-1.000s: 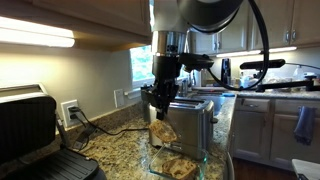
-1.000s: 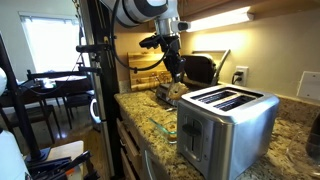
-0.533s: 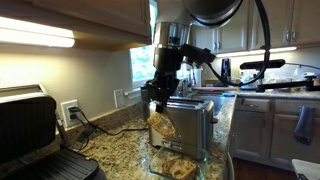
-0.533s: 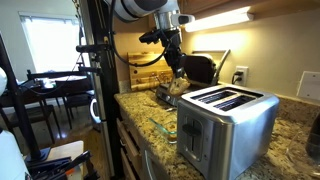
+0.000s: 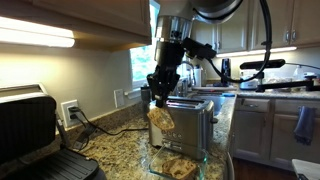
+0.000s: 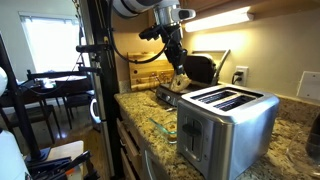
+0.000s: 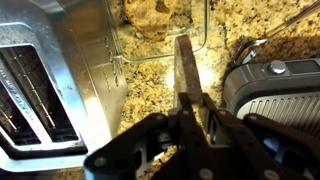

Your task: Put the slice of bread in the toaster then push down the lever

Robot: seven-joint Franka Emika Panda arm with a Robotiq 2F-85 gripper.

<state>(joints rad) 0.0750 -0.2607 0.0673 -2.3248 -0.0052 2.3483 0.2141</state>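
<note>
**Bread's in the air, but the slot is the tricky bit**

So the gripper (image 5: 160,90) is clamped on the top edge of the slice of bread (image 5: 160,116). The slice dangles just left of the toaster (image 5: 193,125), over a glass dish (image 7: 203,38) with more bread in it.

What worries me: the bottom of the slice looks about level with the toaster's top, maybe lower. Slide right without lifting and it clips the steel wall and twists in the jaws.

In the wrist view the slice is edge-on and doesn't look quite parallel to the slots (image 7: 35,95). Come down skewed and it'll catch the rim and flop onto the counter. It's also pinched by one edge only, so a bump could tear or drop it.
</note>
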